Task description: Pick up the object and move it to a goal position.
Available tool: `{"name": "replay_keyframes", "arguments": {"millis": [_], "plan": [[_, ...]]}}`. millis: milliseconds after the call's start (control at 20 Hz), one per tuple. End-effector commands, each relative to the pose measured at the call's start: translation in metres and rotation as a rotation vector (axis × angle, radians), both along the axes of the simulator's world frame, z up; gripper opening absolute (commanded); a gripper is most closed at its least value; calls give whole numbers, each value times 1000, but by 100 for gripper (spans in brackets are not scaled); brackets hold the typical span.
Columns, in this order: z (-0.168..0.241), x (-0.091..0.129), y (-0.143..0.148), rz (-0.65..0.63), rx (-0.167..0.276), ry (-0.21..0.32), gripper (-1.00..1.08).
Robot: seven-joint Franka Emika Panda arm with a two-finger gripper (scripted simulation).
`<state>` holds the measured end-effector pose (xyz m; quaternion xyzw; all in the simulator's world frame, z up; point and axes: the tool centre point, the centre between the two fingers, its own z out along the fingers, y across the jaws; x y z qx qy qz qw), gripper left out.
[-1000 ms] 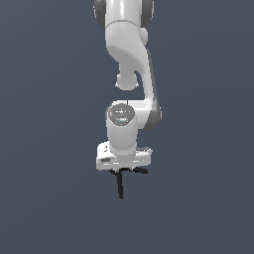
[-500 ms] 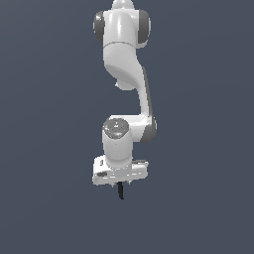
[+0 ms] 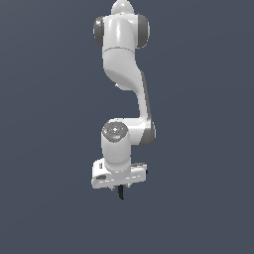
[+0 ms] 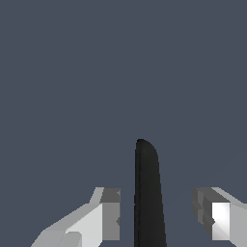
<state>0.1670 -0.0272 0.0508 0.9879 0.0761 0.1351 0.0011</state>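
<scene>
From my seat, the gripper (image 4: 157, 217) looks spread: in the wrist view both fingers (image 4: 110, 212) stand clear of the black clamp (image 4: 146, 193), with a strip of grey background showing on each side of it, so I read no pinch yet. The clamp rises as one dark, round-tipped blade roughly midway between the fingers; I cannot make out its handles, loop or red tip from here. In the exterior view the same clamp (image 3: 121, 192) shows only as a short dark sliver poking out below the white hand (image 3: 119, 174), the arm folded down almost straight above it. My guess is that the hand sits directly over the clamp so that a plain squeeze would catch it across its thin side, which seems the sensible line for something this narrow. I cannot tell whether the clamp rests on a surface or how high it sits, since the background is one flat grey. No bins, trays or other containers appear in either view, and I see no marker for the goal position.
</scene>
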Motion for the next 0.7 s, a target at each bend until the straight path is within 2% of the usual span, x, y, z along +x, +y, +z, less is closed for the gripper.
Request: {"name": "replay_keyframes", "arguments": {"millis": [0,650], "plan": [[-2,1,0,0,0,0,28],[-29,9,1,1,0,-4,28]]}}
